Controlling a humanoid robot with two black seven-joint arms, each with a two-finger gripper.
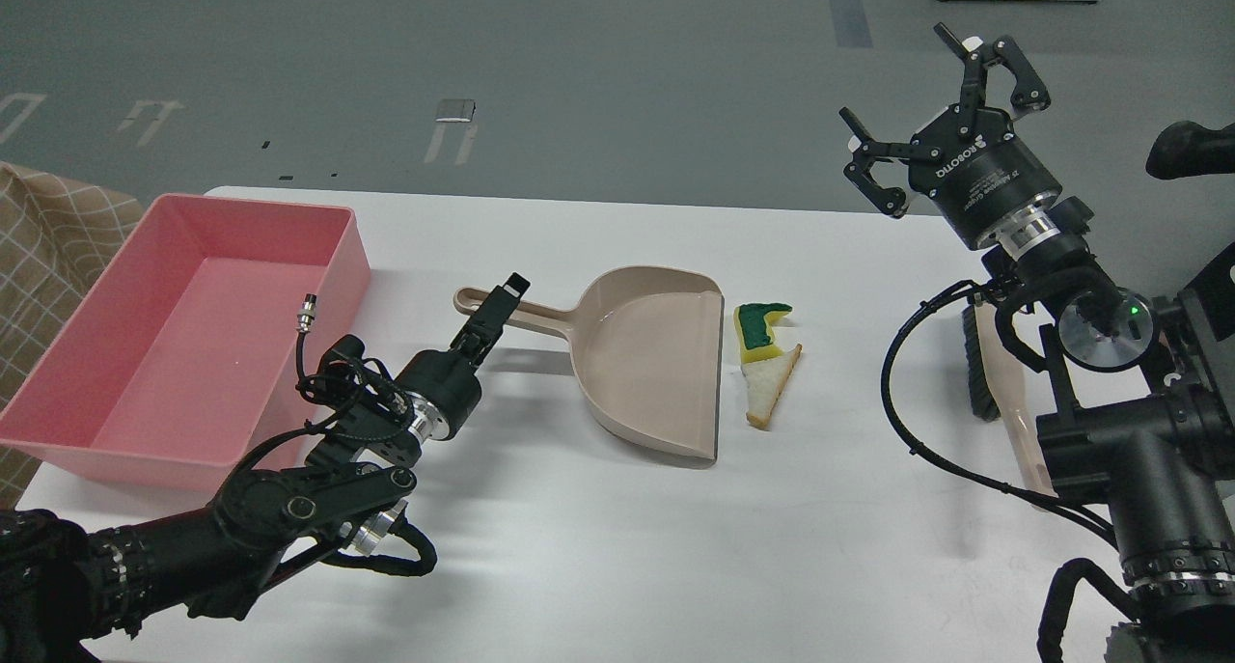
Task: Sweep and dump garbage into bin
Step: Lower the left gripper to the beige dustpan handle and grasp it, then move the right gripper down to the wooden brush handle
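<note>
Black right claw (941,113) spread, marked ROBOTIQ | left claw (502,301) at dustpan (646,354) handle, spread unclear

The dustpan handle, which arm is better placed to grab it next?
Left. Its pincer sits right at the dustpan handle, while the right pincer is raised, open, far off beyond the scraps.

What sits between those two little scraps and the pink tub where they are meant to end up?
The beige dustpan lies between them, its open edge facing the sponge piece and bread slice. Further left, the left gripper hovers by the dustpan's handle. Beyond that is the pink tub, with its near wall to clear.
</note>
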